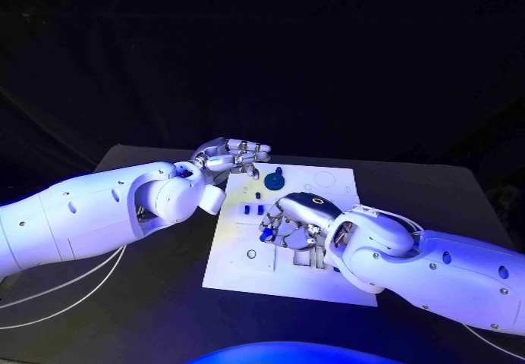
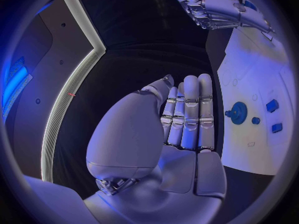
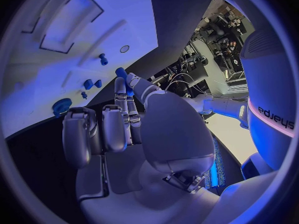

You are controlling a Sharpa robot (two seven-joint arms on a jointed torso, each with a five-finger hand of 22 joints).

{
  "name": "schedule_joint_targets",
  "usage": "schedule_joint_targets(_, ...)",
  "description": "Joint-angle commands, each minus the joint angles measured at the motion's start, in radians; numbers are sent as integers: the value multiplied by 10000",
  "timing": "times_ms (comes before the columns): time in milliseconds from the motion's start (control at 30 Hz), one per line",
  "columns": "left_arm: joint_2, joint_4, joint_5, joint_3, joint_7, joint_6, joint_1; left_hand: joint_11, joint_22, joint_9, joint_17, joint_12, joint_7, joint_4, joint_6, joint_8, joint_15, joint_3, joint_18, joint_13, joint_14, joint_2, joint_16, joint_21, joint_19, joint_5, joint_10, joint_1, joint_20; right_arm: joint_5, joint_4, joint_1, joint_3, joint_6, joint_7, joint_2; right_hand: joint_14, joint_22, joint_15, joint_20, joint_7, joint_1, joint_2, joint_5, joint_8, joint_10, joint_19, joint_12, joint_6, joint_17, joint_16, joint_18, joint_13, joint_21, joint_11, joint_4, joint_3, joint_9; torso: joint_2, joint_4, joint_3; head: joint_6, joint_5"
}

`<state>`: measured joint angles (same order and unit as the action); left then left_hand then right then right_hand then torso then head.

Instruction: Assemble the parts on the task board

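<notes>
The white task board [image 1: 328, 284] lies in the middle of the black table. My right hand [image 1: 290, 220] hovers over the board's centre and pinches a small blue part [image 1: 266, 236] between thumb and a fingertip; the right wrist view shows that part [image 3: 122, 74] at the fingertips above the board [image 3: 56, 59]. A round blue part [image 1: 275, 181] sits near the board's far edge, with small blue pieces [image 1: 254, 208] just before it. My left hand [image 1: 232, 161] hangs off the board's far left corner, its fingers [image 2: 190, 109] straight and holding nothing.
Rectangular recesses [image 1: 309, 258] and a round hole [image 1: 250, 254] lie in the board's near half. White cables [image 1: 66, 296] trail over the table at the left. In the left wrist view the right hand [image 2: 218, 7] is above the board [image 2: 249, 74].
</notes>
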<state>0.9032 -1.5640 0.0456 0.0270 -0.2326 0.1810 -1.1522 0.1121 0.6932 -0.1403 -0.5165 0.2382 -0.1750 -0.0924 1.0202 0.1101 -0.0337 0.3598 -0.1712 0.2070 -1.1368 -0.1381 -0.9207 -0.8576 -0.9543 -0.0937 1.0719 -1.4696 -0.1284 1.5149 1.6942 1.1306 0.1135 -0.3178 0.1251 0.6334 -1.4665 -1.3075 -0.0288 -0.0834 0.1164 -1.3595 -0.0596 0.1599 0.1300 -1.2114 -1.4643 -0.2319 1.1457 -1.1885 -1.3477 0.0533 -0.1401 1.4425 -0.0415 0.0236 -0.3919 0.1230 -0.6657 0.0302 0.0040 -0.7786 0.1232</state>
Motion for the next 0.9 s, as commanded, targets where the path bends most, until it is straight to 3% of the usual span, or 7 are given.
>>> schedule_joint_targets(33, -39, 16, -43, -2, -58, -140, -9, -28, -14, 13, 17, 69, -1, 21, -39, 69, -6, -19, -131, 13, 40, 48, -70, 34, -85, 14, -75, -63, 6, 150, -171, -101, 30, 64, -218, -252, -359, -1760, -25, 67, -95, 68, 3, 86, 124, 37, -260, 69, 158, 22, -1, -181, 3, -21, -24, -31, -23, 372, -9, -18, 5, -41, 107)
schedule_joint_targets(167, -54, 16, -44, -6, -57, -130, -10, -26, -15, 13, 18, 71, -2, 20, -39, 70, -7, -22, -131, 13, 41, 49, -70, 34, -86, 15, -76, -60, 5, 212, -426, -239, 80, 133, -226, -545, -357, -1753, -22, 66, -90, 66, 0, 100, 121, 44, -253, 77, 149, 34, 5, -178, 4, -32, -29, -26, -27, 376, -18, -1, -11, -63, 162)
schedule_joint_targets(600, -74, -6, -45, -9, -37, -149, -11, -26, -15, 13, 18, 71, -2, 20, -39, 70, -7, -22, -131, 13, 41, 49, -70, 34, -86, 15, -76, -60, 5, 413, -1053, -531, 156, 372, -164, -1062, -356, -1753, -15, 62, -73, 62, -1, 142, 111, 56, -251, 91, 127, 36, 6, -178, 4, -36, -40, -17, -36, 386, -19, -22, 11, -171, 283)
schedule_joint_targets(900, -66, -6, -45, -9, -24, -154, -11, -25, -16, 14, 24, 82, -3, 15, -38, 76, -9, -35, -130, 16, 44, 54, -71, 38, -86, 17, -76, -48, 4, 460, -1163, -623, 165, 544, -178, -1134, -355, -1750, -13, 62, -70, 63, -2, 147, 110, 58, -248, 93, 125, 40, 8, -176, 4, -41, -42, -16, -37, 387, -12, -11, 2, -175, 278)
